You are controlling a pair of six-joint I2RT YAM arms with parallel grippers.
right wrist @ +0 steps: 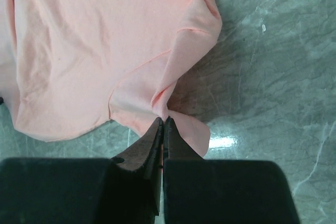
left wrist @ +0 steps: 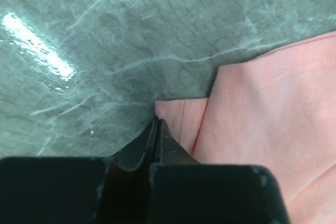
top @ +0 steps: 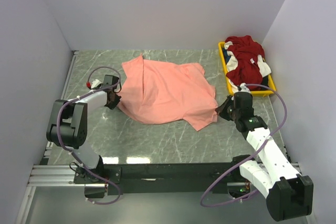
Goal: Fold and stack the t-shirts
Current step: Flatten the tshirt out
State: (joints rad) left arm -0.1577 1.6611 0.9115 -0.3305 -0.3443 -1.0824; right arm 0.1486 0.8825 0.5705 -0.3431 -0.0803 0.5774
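A salmon-pink t-shirt (top: pixel 168 90) lies spread on the marble table (top: pixel 157 140). My left gripper (top: pixel 113 98) sits at the shirt's left edge. In the left wrist view this gripper (left wrist: pixel 157 121) is shut, its tips on the corner of a folded hem of the pink t-shirt (left wrist: pixel 262 119). At the shirt's right edge, my right gripper (top: pixel 223 109) is shut on a pinched fold. The right wrist view shows the cloth (right wrist: pixel 94 40) bunching up between that gripper's (right wrist: pixel 164 119) tips. A dark red t-shirt with white parts (top: pixel 244 56) lies crumpled in the yellow tray (top: pixel 222 61).
The yellow tray stands at the back right, against the right wall. White walls close the table in on the left, back and right. Bare marble shows in front of the pink shirt and at the far left.
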